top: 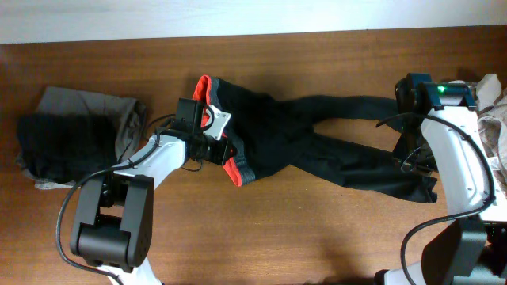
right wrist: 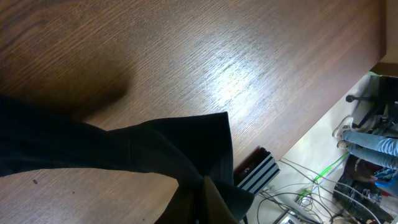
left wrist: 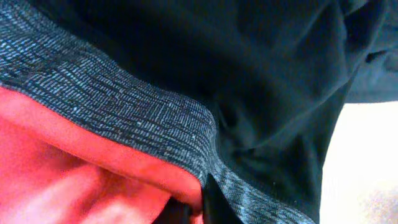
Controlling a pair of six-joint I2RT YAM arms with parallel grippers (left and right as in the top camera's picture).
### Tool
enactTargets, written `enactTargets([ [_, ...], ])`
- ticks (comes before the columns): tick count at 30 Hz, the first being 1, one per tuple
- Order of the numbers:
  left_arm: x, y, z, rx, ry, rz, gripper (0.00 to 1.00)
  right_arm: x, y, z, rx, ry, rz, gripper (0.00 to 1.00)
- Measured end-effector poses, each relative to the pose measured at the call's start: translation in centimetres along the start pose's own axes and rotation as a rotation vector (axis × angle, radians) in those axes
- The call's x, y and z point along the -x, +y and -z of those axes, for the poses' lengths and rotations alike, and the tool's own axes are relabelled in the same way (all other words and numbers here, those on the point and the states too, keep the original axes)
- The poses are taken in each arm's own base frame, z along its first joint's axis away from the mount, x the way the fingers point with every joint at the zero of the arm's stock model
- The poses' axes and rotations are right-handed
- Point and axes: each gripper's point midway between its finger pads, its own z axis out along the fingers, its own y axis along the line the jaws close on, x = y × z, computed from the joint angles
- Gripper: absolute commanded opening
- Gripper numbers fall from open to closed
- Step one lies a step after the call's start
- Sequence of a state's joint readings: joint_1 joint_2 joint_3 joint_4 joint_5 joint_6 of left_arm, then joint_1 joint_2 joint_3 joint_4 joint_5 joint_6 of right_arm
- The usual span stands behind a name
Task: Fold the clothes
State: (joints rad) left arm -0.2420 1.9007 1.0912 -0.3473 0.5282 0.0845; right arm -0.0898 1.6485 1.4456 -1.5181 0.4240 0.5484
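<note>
Long black leggings (top: 317, 142) lie stretched across the table, with the waistband at the left and the leg ends at the right. My left gripper (top: 224, 152) is shut on the waistband edge. In the left wrist view the grey waistband (left wrist: 124, 99) and its red-orange lining (left wrist: 74, 168) fill the frame, pinched between the fingertips (left wrist: 208, 208). My right gripper (top: 418, 176) is shut on a leg end at the right. In the right wrist view the black leg fabric (right wrist: 124, 149) hangs from that gripper (right wrist: 202, 208) above the wood.
A folded pile of grey and black garments (top: 71, 138) sits at the far left. Pale clothes (top: 495, 119) lie at the right edge. The right wrist view shows the table's edge with a striped box (right wrist: 258, 171) and cables beyond it.
</note>
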Motion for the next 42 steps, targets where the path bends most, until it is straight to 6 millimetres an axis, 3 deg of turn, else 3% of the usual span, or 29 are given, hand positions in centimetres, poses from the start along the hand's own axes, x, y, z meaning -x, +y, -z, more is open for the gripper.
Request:
enactTargets([
  [4,0.8,-0.3,0.4,-0.006,-0.012,-0.004,0.00,0.0,0.0,0.0,0.000,0.000,0.000,0.04],
  [11,3.5,-1.8,3.1,-0.008,-0.074,-0.035,0.01,0.0,0.1,0.0,0.003,0.002,0.000,0.04],
  [17,3.1,-2.0,4.3,-0.008,-0.046,0.035,0.00,0.0,0.1,0.0,0.004,0.001,-0.001,0.04],
  [19,4.4,-2.3,6.5,0.001,-0.069,0.050,0.01,0.1,0.1,0.0,0.005,-0.002,-0.002,0.04],
  [21,7.8,-2.8,10.6,0.026,-0.163,0.030,0.00,0.1,0.1,0.0,0.006,-0.002,-0.002,0.04],
  [23,12.1,-3.7,16.8,0.079,-0.314,-0.020,0.00,0.1,0.1,0.0,0.006,-0.002,-0.003,0.04],
  [24,13.1,-4.0,18.7,0.098,-0.356,-0.034,0.00,0.1,0.1,0.0,0.006,-0.002,-0.002,0.04],
  [25,15.3,-5.3,24.2,0.152,-0.478,-0.078,0.00,0.1,0.1,0.0,0.006,-0.003,-0.003,0.04],
  [27,16.5,-7.4,30.9,0.219,-0.601,-0.122,0.00,0.1,0.2,0.0,0.007,-0.004,-0.004,0.04],
  [30,16.3,-10.4,36.5,0.272,-0.697,-0.172,0.00,0.1,0.2,0.0,0.008,-0.004,-0.003,0.04],
  [32,15.8,-11.6,38.5,0.300,-0.726,-0.191,0.00,0.1,0.2,0.0,0.008,-0.003,-0.004,0.04],
  [34,15.5,-11.5,38.9,0.323,-0.725,-0.192,0.00,0.1,0.2,0.0,0.008,-0.003,-0.003,0.04],
  [42,15.1,-9.6,37.7,0.378,-0.673,-0.158,0.00,-1.0,-0.5,0.0,-0.017,0.041,0.019,0.04],
])
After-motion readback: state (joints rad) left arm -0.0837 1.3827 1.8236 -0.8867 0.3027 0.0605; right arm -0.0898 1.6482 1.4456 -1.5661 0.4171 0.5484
